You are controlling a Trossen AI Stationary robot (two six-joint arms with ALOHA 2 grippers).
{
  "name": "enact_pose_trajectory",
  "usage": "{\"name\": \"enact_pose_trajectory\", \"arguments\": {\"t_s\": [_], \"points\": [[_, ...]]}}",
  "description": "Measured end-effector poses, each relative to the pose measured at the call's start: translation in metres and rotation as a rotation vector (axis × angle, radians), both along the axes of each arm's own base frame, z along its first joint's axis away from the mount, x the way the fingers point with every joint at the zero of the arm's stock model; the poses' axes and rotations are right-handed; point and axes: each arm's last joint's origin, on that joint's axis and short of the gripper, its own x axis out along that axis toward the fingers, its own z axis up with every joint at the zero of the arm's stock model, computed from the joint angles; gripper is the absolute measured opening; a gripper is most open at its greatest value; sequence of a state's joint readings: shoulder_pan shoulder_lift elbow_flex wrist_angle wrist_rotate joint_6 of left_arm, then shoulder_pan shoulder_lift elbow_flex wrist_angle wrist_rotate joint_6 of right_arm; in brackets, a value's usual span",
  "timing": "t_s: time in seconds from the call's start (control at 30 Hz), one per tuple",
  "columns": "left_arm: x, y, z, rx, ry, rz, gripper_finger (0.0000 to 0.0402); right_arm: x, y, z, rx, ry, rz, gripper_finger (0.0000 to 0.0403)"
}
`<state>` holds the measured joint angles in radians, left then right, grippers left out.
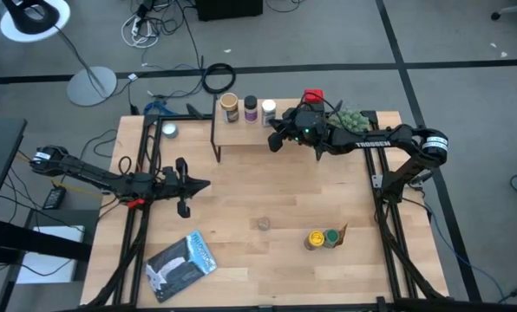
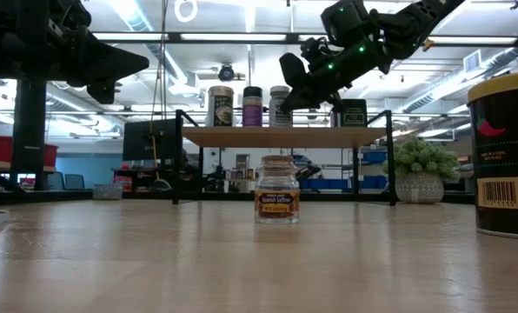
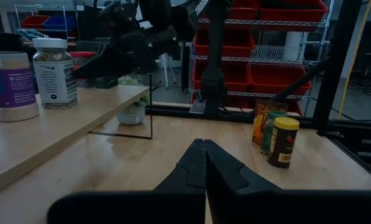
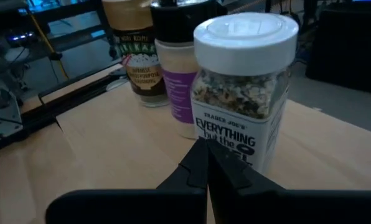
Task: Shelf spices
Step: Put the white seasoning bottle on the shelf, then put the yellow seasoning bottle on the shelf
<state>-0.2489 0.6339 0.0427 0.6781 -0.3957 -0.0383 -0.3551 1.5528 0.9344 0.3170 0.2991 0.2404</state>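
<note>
The shelf point(image 1: 241, 134) stands at the table's far side on black legs. Three spices stand in a row on its top: a tan-lidded jar point(image 1: 231, 107), a dark-lidded purple jar point(image 1: 251, 108) and a white-lidded jar point(image 4: 241, 87). A dark tin point(image 2: 354, 113) stands further right on it. My right gripper point(image 4: 206, 163) is shut above the shelf, its tips right at the white-lidded jar's label. My left gripper point(image 1: 202, 184) is shut and waits level over the table's left half. A small jar point(image 2: 277, 189) stands on the table's middle. Yellow-lidded point(image 1: 315, 238) and green-lidded point(image 1: 331, 237) jars stand near right. My right gripper comes at the white-lidded jar's side, low on the label point(image 4: 226, 146), with shut fingers slanting slightly down from the table's right. Whether the tips touch the jar I cannot tell. The jar stands upright on the shelf top.
A fuzzy green plant point(image 1: 352, 119) stands by the shelf's right end, a red-topped thing point(image 1: 313, 96) behind the right arm. A silver-blue pouch point(image 1: 182, 264) lies near left. A large dark tin point(image 2: 505, 152) stands close to the low camera. An orange packet point(image 3: 260, 118) stands by the green-lidded jar.
</note>
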Motion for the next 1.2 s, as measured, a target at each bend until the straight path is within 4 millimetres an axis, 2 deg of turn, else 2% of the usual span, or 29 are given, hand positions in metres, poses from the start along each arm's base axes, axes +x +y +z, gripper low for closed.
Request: {"name": "enact_pose_trajectory", "arguments": {"t_s": [0.4, 0.63, 0.73, 0.83, 1.0, 1.1, 1.2], "points": [[0.0, 0.0, 0.0, 0.0, -0.001, 0.0, 0.0002, -0.002, -0.009, 0.006, -0.034, -0.055, -0.035, 0.0], [0.0, 0.0, 0.0, 0.0, -0.001, 0.0, 0.0002, -0.001, -0.008, 0.006, -0.019, -0.066, 0.014, 0.0], [0.0, 0.0, 0.001, -0.001, -0.006, 0.0, 0.0002, 0.004, -0.01, -0.002, -0.008, -0.066, 0.012, 0.0], [0.0, 0.0, 0.001, -0.001, -0.006, 0.001, 0.0002, 0.02, -0.01, -0.012, -0.002, -0.043, 0.029, 0.0], [0.0, 0.0, 0.0, 0.001, 0.002, 0.001, 0.0002, 0.052, 0.008, -0.008, -0.109, 0.009, 0.069, 0.0], [0.0, 0.0, -0.002, 0.006, 0.022, 0.001, 0.0002, 0.058, 0.022, 0.0, -0.139, 0.044, 0.049, 0.0], [0.0, 0.0, -0.003, 0.008, 0.027, 0.001, 0.0002, 0.055, 0.036, 0.008, -0.153, 0.093, 0.031, 0.0]]}}
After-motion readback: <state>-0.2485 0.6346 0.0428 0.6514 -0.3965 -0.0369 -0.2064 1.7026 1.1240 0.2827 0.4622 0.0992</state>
